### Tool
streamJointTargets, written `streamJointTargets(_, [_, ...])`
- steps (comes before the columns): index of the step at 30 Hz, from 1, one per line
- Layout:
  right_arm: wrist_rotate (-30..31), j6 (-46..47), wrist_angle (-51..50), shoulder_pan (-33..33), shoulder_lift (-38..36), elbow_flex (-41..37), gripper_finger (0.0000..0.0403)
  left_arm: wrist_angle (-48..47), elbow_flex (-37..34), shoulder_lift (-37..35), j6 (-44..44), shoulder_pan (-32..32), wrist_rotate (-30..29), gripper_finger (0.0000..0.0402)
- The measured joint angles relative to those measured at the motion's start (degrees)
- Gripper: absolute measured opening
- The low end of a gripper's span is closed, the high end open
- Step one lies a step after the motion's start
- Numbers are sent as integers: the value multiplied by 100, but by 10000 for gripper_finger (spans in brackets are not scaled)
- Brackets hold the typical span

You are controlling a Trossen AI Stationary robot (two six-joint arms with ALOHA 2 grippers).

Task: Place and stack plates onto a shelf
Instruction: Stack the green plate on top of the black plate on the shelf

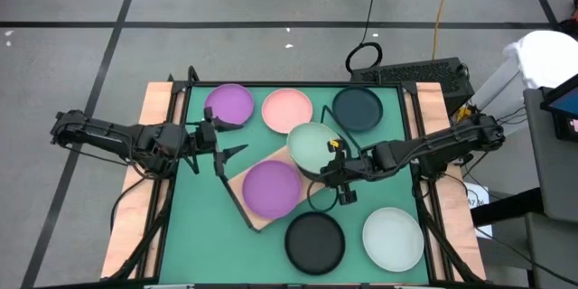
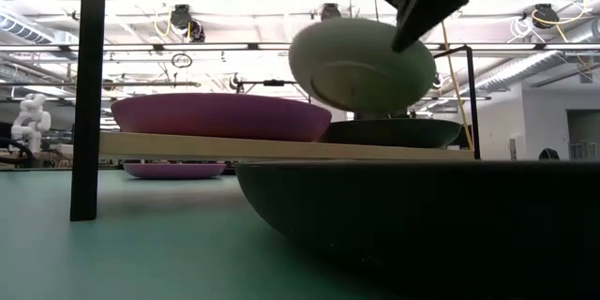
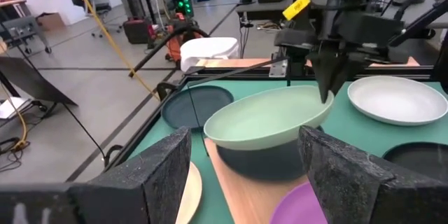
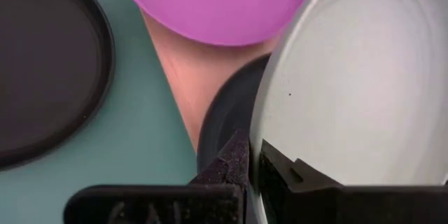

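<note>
A pale mint plate (image 1: 313, 144) hangs tilted over a dark plate (image 2: 389, 132) that rests on the right end of the wooden shelf (image 1: 240, 181). My right gripper (image 1: 332, 156) is shut on the mint plate. A purple plate (image 1: 271, 188) sits on the shelf's other end. My left gripper (image 1: 230, 155) hovers open left of the shelf, with nothing between its fingers (image 3: 168, 175). My right gripper pinches the mint plate's rim (image 4: 260, 136) on the side toward the table's right edge, one finger inside the plate and one under it. The fingers (image 3: 329, 84) slant down from the right. The plate is lifted clear and tilted above the dark plate.
On the green table lie a purple plate (image 1: 228, 104), a pink plate (image 1: 287, 110) and a dark teal plate (image 1: 358, 108) along the far edge. A black plate (image 1: 315, 241) and a white plate (image 1: 394, 238) lie near the front. The shelf's black post (image 2: 91, 89) stands upright.
</note>
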Motion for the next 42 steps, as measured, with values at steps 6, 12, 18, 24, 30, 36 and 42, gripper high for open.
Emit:
streamJointTargets(6, [3,5,12,-24,0,-224,4,2,0,0,-57,0,0,269])
streamJointTargets(12, [2,47,8,-22,0,-407,4,2,0,0,-57,0,-1,269])
streamJointTargets(18, [-17,156,18,-22,0,-509,4,2,0,0,-57,0,-1,269])
streamJointTargets(24, [-20,238,30,-22,0,-530,4,2,0,0,-55,0,0,269])
streamJointTargets(30, [-20,157,21,-22,0,-530,4,2,0,0,-55,0,0,269])
streamJointTargets(36, [-29,-47,-51,-19,0,-532,4,2,0,0,-55,0,0,269])
streamJointTargets(42, [-38,-161,-109,-19,2,-532,4,-3,-1,0,-53,0,-1,269])
